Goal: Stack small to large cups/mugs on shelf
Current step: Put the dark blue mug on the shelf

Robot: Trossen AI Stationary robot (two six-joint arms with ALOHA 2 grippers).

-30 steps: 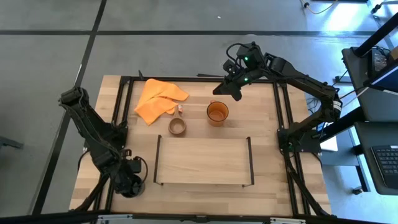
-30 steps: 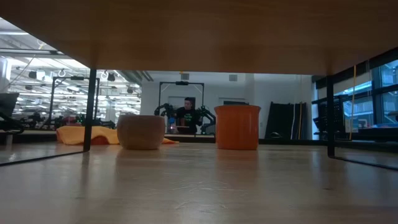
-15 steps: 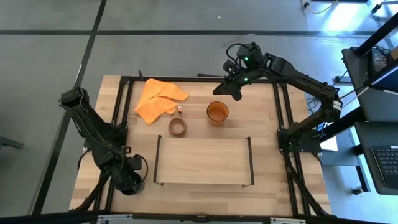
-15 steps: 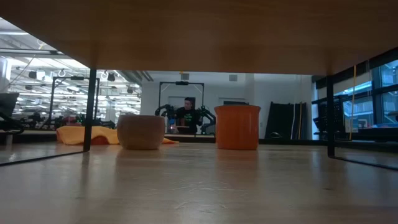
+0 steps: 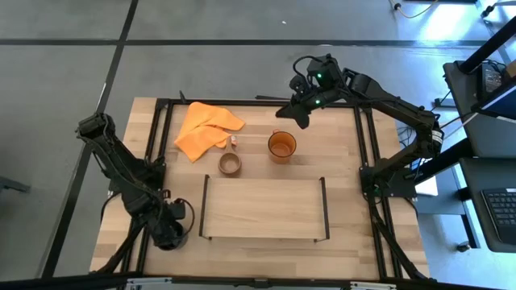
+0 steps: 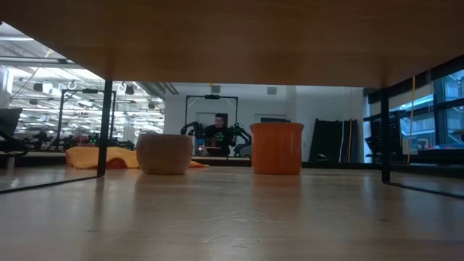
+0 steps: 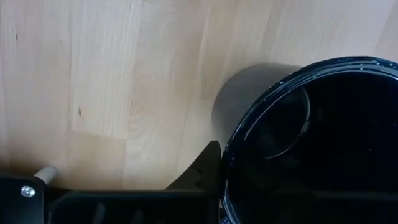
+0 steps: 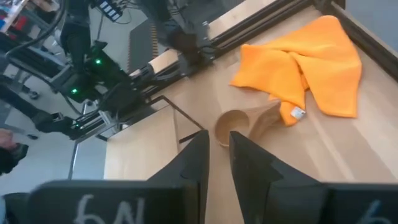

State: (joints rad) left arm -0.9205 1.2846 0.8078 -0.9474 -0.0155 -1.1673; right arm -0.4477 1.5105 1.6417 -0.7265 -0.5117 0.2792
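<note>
Left hand (image 5: 172,234) (on black mug (image 7: 311,143)), shifted slightly toward the back of the table

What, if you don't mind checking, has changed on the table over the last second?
The left end effector, at the black mug near the table's front left corner, has crept slightly toward the back of the table. The right end effector has edged a little leftward above the back of the table. The orange mug, wooden cup and orange cloth have stayed put.
</note>
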